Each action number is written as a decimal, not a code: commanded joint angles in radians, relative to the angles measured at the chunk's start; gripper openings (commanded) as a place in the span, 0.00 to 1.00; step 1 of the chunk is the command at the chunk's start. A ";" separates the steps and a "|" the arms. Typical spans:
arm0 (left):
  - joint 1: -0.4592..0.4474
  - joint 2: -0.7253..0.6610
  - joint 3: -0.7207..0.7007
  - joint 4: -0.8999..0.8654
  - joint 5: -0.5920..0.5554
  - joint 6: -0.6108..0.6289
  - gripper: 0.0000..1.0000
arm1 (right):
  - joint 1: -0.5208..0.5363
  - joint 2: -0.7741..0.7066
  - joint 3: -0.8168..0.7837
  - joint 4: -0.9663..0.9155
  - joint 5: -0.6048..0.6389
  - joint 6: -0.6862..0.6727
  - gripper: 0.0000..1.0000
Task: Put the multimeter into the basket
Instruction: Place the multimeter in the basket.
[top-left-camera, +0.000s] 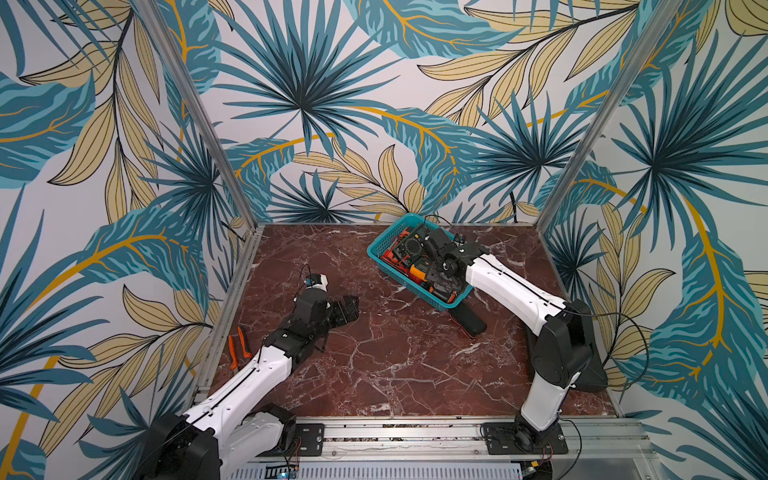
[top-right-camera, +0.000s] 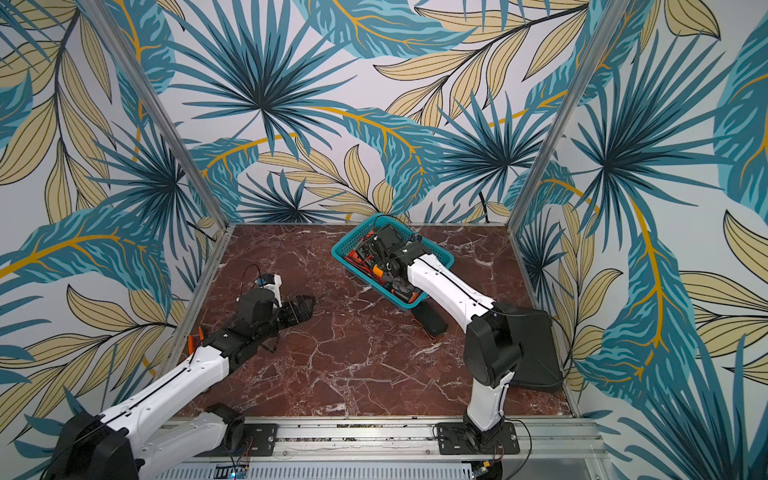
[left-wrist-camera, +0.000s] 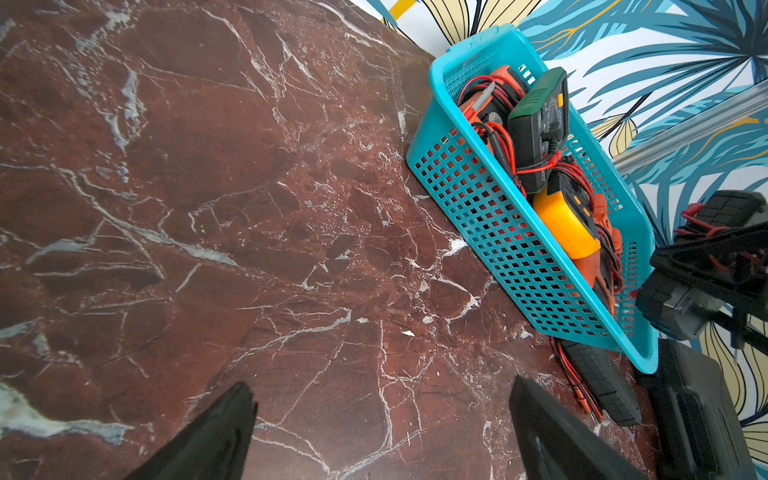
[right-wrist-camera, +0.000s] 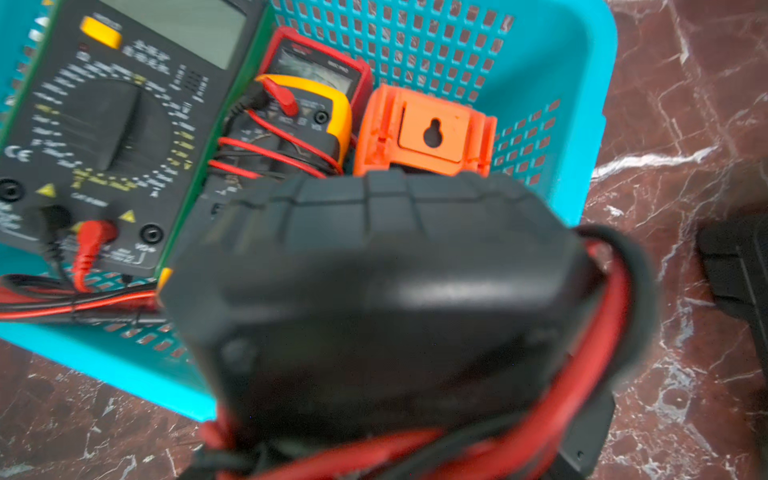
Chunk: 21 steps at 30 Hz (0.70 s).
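The teal basket (top-left-camera: 397, 274) (top-right-camera: 345, 259) (left-wrist-camera: 498, 208) (right-wrist-camera: 573, 83) stands at the back of the marble table and holds several meters with red and black leads. My right gripper (top-left-camera: 439, 275) (top-right-camera: 392, 275) hangs over the basket's near end. It is shut on a black multimeter (right-wrist-camera: 395, 291) (left-wrist-camera: 731, 216) wrapped in red and black leads. A second black multimeter (top-left-camera: 469, 320) (top-right-camera: 430, 318) (left-wrist-camera: 598, 382) lies on the table against the basket's near corner. My left gripper (top-left-camera: 349, 309) (top-right-camera: 305, 305) (left-wrist-camera: 380, 395) is open and empty, low over the table to the basket's left.
Orange-handled pliers (top-left-camera: 239, 347) (top-right-camera: 195, 338) lie by the left frame rail. A flat black case (top-right-camera: 536, 349) (left-wrist-camera: 698, 415) sits at the right edge behind my right arm. Aluminium posts and patterned walls close in three sides.
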 joint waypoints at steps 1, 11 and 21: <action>0.004 0.004 -0.004 0.026 0.007 0.014 1.00 | -0.015 0.031 -0.027 0.048 -0.038 0.037 0.43; 0.004 0.007 -0.004 0.025 0.012 0.010 1.00 | -0.046 0.068 -0.100 0.122 -0.121 0.079 0.49; 0.004 0.009 -0.004 0.026 0.018 0.007 1.00 | -0.058 0.038 -0.122 0.126 -0.116 0.079 0.99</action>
